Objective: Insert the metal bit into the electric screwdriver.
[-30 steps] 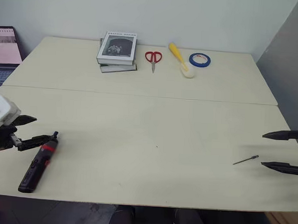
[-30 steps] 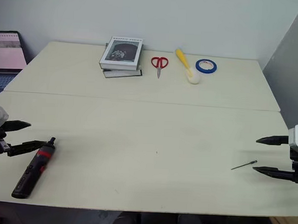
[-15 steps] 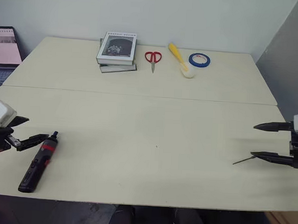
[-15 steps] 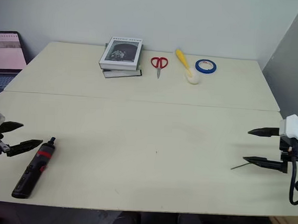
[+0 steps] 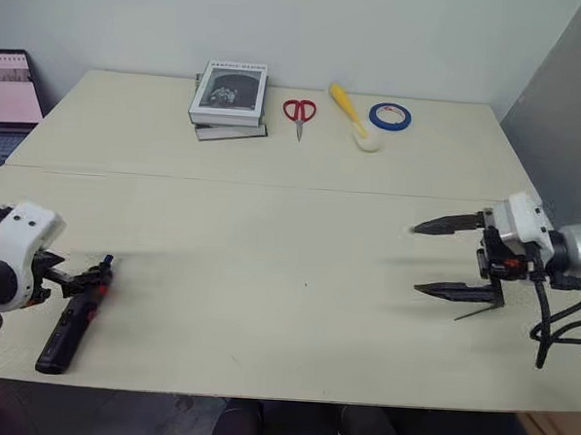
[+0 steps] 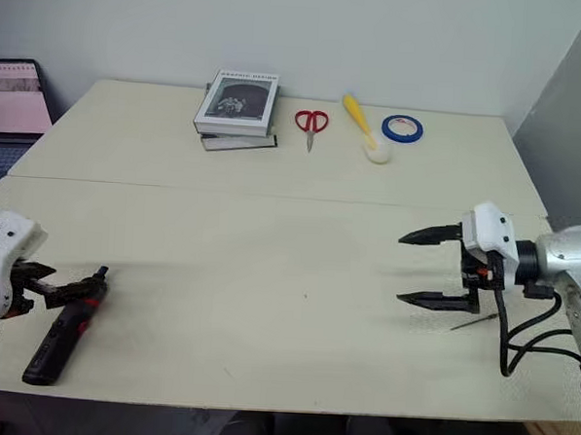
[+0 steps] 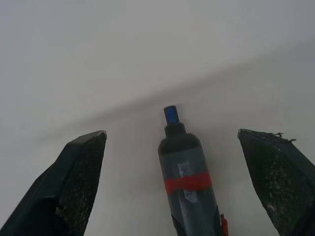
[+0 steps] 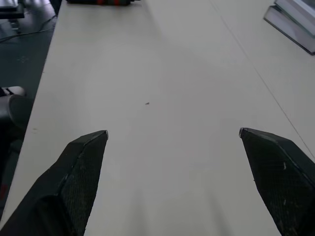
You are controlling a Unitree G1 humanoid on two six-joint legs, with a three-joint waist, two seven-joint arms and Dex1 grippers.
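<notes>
Pale surface (image 5: pixel 289 247) bearing the electric screwdriver (image 5: pixel 74 315) near the front left corner, long axis running from the near edge obliquely away and rightward, nose toward the middle of the surface. Left tool (image 5: pixel 73 279) spread wide and empty, poised over the nose end; in the left wrist view, barrel with red band lying between the two black fingers (image 7: pixel 74 177), touching neither, chuck pointing away from the wrist. Metal bit (image 5: pixel 479 310) lying flat toward the right edge, well apart from the screwdriver, long axis slanting from front-left to back-right. Right tool (image 5: pixel 442 257) likewise spread wide and empty, pointing leftward across the surface, fingertips already beyond the rod, lower finger crossing just above it. Nearer arm for each item thus evident: left for the screwdriver, right for the bit. Probable next requirement on the right side: drawing back and tipping down to bracket the rod across its thin axis. Hard to make out: whether the lower right finger touches the bit, part of the rod being covered by it; rear of the screwdriver cut off in the left wrist view.
</notes>
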